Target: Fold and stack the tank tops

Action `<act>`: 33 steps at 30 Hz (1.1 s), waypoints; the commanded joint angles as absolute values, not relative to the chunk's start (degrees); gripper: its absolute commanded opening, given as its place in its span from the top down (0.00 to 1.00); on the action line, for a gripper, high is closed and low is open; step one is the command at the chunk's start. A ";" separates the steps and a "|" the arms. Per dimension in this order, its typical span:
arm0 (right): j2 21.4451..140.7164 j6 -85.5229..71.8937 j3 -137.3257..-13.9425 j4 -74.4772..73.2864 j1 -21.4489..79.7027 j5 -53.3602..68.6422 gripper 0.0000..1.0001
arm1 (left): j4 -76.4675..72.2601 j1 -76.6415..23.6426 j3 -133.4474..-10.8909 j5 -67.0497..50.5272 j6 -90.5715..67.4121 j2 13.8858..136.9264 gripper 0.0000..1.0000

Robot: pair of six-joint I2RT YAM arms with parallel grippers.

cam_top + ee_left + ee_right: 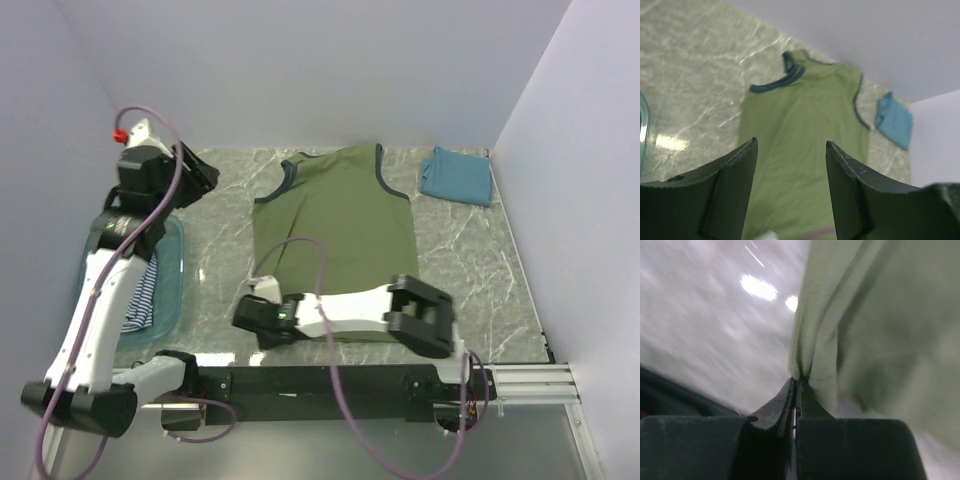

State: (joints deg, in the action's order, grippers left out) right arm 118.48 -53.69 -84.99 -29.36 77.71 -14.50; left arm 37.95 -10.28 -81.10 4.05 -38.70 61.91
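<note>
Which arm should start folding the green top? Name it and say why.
Right. The right pincer is shut on the green top's near edge; the left pincer hangs open, off the cloth.

The olive-green sleeveless cloth tank top (pixel 335 235) at centre frame is plain olive, edged with dark blue-teal trim at the neck and armholes. At upper right, the folded teal-blue cloth top (pixel 456 176) is one flat colour. At left, the navy-and-white striped cloth top (pixel 143 292) lies in the translucent teal plastic tub (pixel 176 268). The tabletop (pixel 470 270) is grey-green, marbled with white veins. The walls (pixel 300 70) are pale lavender-white. The left pincer (pixel 791 150) and right pincer (pixel 796 385) are black. The thin cable (pixel 330 400) is mauve, and the small cap (pixel 118 134) at upper left is red.
</note>
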 commanded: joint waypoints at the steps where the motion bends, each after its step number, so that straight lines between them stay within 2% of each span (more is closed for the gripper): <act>1: 103.93 -52.47 -75.34 -22.86 78.57 -10.82 1.00 | 31.83 -9.93 -75.26 4.22 -40.25 66.69 0.39; 6: 94.58 -54.22 -66.10 -20.84 78.75 -9.41 1.00 | 25.76 -9.93 -69.00 1.67 -42.89 74.87 0.42; 12: 92.90 -54.23 -65.30 -19.86 78.66 -8.27 1.00 | 20.83 -10.81 -68.55 -0.70 -42.72 88.49 0.44; 16: 94.39 -53.96 -66.53 -20.65 78.66 -8.00 1.00 | 21.35 -12.13 -73.37 -0.53 -40.96 98.41 0.46; 23: 95.45 -54.32 -67.06 -20.57 78.40 -7.82 1.00 | 21.01 -14.68 -79.54 -0.18 -35.78 107.47 0.45; 27: 96.06 -54.40 -67.32 -20.39 78.22 -7.38 1.00 | 22.93 -15.29 -83.22 4.13 -33.75 112.58 0.46; 33: 95.89 -54.58 -67.15 -20.74 78.31 -7.56 1.00 | 24.78 -16.00 -88.32 9.84 -32.17 119.08 0.54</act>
